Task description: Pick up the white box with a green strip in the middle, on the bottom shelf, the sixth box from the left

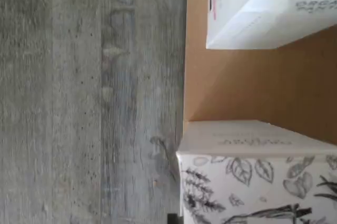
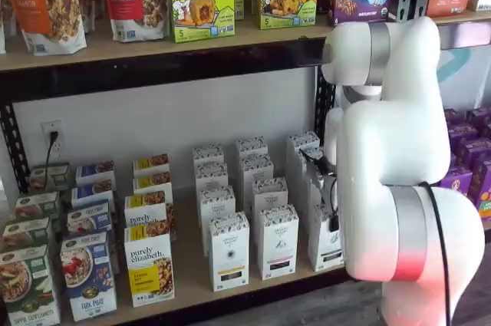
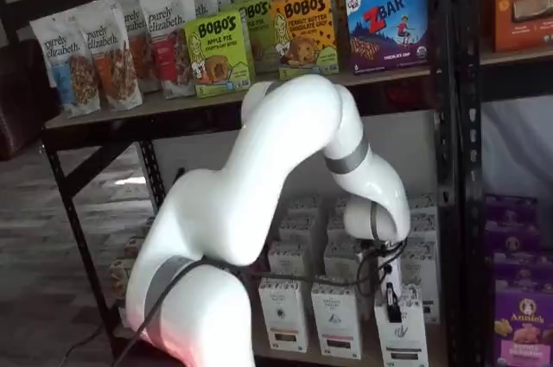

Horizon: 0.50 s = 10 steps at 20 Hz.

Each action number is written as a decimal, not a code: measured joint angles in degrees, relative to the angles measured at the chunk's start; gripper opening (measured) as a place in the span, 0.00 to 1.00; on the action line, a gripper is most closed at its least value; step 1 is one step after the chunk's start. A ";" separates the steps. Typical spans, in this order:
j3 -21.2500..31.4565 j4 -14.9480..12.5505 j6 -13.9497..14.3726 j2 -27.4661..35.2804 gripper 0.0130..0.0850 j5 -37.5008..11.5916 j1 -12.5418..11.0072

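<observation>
The white box [image 2: 324,249] stands at the front right of the bottom shelf [image 2: 192,280], half hidden by my arm; no green strip can be made out. It also shows in a shelf view [image 3: 404,337]. My gripper [image 2: 333,222] hangs at its upper front. Only one black finger [image 3: 393,300] shows, lying against the box's upper face, so I cannot tell whether it is open or closed. In the wrist view, a white box with black leaf drawings [image 1: 253,182] sits close by at the edge of the pale shelf board [image 1: 253,87]; I cannot tell whether it is the same box.
More white boxes [image 2: 276,242] stand in rows just left of it, with coloured cereal boxes [image 2: 148,265] further left. A black upright [image 3: 445,168] stands right of the box, with purple boxes [image 3: 518,315] beyond. The upper shelf [image 2: 153,42] runs above. Grey floor [image 1: 89,97] lies below the shelf edge.
</observation>
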 joint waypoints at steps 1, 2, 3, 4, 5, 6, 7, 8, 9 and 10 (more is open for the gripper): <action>1.08 -0.26 0.23 -0.53 0.56 -0.89 -0.01; 2.19 -0.33 0.29 -1.06 0.56 -1.88 -0.02; 3.41 -0.22 0.19 -1.66 0.56 -2.92 -0.02; 4.83 0.15 -0.12 -2.45 0.56 -3.91 -0.01; 6.64 0.58 -0.43 -3.56 0.56 -4.88 0.07; 8.53 1.43 -1.07 -4.88 0.56 -5.39 0.23; 10.66 2.24 -1.62 -6.40 0.56 -5.78 0.43; 12.19 2.46 -1.69 -7.56 0.56 -6.11 0.56; 13.68 2.28 -1.42 -8.68 0.56 -6.56 0.65; 15.15 1.88 -0.96 -9.74 0.56 -7.05 0.71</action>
